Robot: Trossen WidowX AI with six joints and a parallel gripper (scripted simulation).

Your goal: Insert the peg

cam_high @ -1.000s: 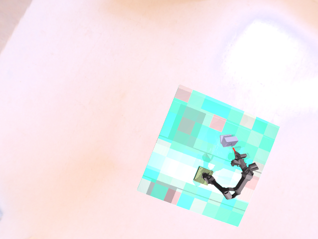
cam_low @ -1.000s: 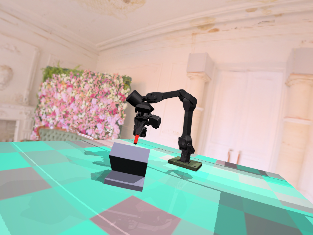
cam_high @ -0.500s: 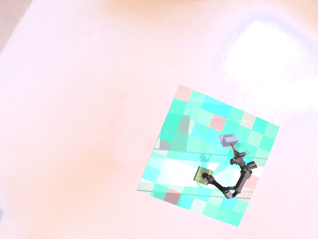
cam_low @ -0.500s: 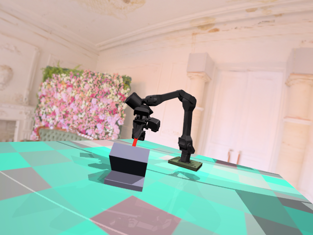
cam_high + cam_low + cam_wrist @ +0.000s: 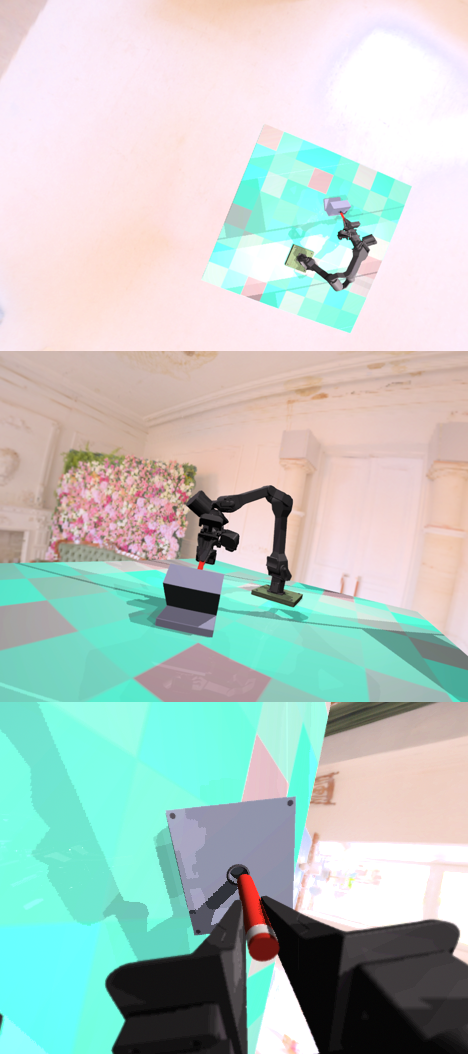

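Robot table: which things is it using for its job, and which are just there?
For the job:
red peg, in the gripper
grey sloped panel
its hole

Just there:
green base plate
flower wall
white doors

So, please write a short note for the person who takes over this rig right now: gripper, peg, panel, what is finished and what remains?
Gripper: shut on the round red peg with a white band, held near its banded end.
Peg: off the table, its far tip at the dark round hole in the sloped grey panel; depth of entry cannot be told.
Done: pick-up and alignment with the hole.
Left: push along the hole's axis until the peg stops, open the gripper, move it away.
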